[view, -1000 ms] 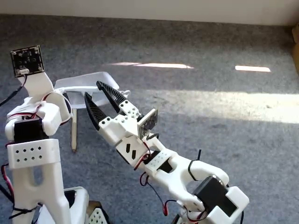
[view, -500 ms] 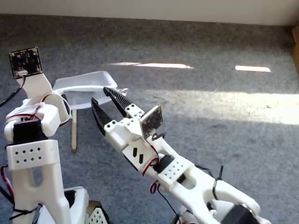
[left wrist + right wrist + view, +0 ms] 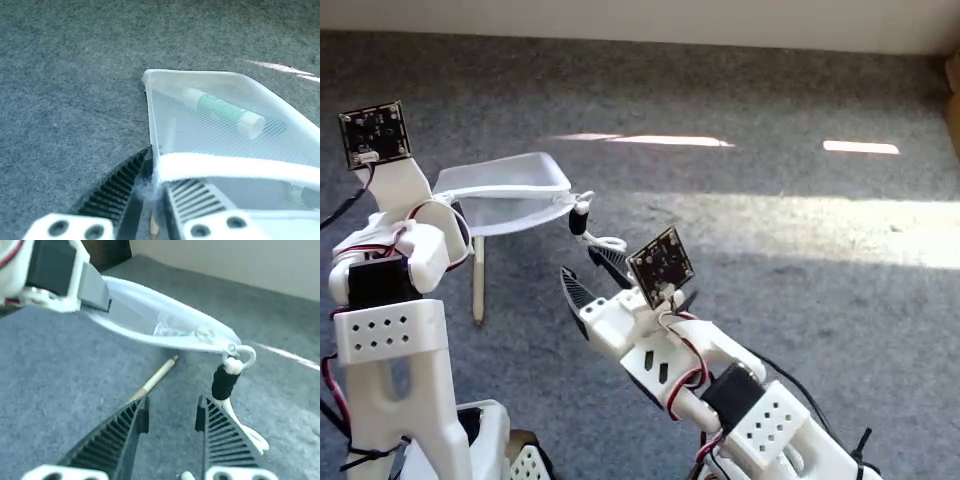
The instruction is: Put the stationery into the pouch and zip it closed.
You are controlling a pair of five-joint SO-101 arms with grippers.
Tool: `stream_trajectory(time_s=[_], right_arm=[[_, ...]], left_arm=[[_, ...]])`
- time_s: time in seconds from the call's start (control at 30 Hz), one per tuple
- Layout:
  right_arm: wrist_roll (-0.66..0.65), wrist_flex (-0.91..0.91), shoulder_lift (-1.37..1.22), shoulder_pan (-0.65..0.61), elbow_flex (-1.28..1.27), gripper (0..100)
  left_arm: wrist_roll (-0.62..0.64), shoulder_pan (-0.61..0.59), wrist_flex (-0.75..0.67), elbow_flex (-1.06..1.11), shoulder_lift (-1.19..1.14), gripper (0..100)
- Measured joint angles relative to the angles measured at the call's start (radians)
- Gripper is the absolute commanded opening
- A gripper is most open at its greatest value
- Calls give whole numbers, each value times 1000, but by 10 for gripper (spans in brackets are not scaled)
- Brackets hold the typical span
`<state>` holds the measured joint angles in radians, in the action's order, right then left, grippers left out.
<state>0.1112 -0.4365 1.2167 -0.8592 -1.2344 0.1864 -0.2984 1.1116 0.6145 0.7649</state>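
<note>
In the high view the left arm (image 3: 390, 270) stands at 9 o'clock. The left gripper (image 3: 152, 172) is pinched onto the rim of the pouch (image 3: 510, 200) and holds the translucent mesh bag off the carpet (image 3: 800, 300), mouth open. Inside lies 1 green-and-white marker (image 3: 220, 109), with another pale shape too faint to name. 1 pencil (image 3: 477, 290) lies on the carpet at 6 o'clock of the pouch, outside it. The zip pull (image 3: 582, 218), a black bead on a white cord, hangs at the pouch's 3 o'clock end. The right gripper (image 3: 580, 264) hovers at 5 o'clock of the pouch, jaws spread, near the cord, holding nothing.
</note>
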Motion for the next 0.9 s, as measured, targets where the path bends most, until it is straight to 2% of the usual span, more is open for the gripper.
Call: stream_trajectory(time_s=[0.3,0.43,0.67,0.9], right_arm=[[0,-259,61,0,0,152],[-86,-313,61,0,0,152],[-118,-347,49,0,0,152],[-120,-347,-196,-2,2,152]], left_arm=[[0,0,0,0,0,7],[0,0,0,0,0,7],[0,0,0,0,0,7],[0,0,0,0,0,7]])
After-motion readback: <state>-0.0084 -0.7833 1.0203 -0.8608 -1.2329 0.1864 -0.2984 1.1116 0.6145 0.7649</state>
